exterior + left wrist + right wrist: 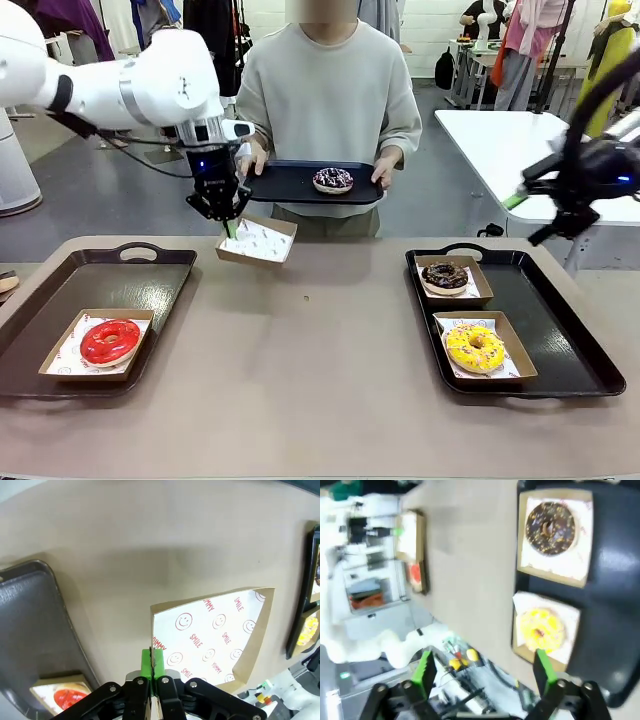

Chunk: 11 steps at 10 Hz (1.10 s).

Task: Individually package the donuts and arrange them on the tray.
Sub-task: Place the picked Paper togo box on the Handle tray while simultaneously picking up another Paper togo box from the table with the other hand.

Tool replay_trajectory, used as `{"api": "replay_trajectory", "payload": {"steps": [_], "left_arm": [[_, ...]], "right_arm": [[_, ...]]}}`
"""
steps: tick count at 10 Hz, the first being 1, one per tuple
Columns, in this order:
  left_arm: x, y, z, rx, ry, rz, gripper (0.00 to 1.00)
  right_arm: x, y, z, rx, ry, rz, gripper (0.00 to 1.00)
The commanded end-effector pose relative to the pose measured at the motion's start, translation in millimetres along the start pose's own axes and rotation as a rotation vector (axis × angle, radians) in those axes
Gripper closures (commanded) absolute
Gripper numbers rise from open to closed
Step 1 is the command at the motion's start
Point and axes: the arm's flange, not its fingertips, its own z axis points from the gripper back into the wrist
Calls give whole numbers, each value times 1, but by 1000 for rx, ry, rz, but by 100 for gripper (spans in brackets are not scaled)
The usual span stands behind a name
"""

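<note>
Four donuts: three boxed, one left to pack
table (320, 370): tan, between robot and person
left tray (150, 275): holds boxed red donut (110, 341), free space beside it
right tray (560, 340): holds boxed chocolate donut (445, 276) and boxed yellow donut (475, 347)
person's tray (290, 185): held over far edge by person, carries iced donut (333, 180), unboxed
empty box (257, 240): smiley paper liner, lifted and tilted just below person's tray
left gripper (154, 666): clenched on near rim of empty box, pads pinching wall and liner
right gripper (485, 672): released, jaws wide, holding nothing, hovering high above right tray
step: presenting empty box for last donut
next: likely level box and hold steady under tray edge so iced donut can drop in, then set box on a tray
risk: thin rim grip, box may tip under load
</note>
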Motion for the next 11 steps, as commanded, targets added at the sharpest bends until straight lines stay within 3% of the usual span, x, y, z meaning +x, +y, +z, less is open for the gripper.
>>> {"api": "replay_trajectory", "payload": {"steps": [1,5,8,9,11], "left_arm": [[15,-16,18,61,22,73,100],[35,-45,54,111,12,145,100],[45,-52,54,112,-1,173,100],[26,-46,52,84,2,138,100],[26,-46,52,84,2,138,100]], "right_arm": [[-30,-36,14,140,-27,7,0],[-80,-95,30,305,-114,30,0],[-87,-119,28,366,-167,0,0],[-86,-121,26,376,-194,-26,0],[-82,-123,21,379,-229,-75,0]]}}
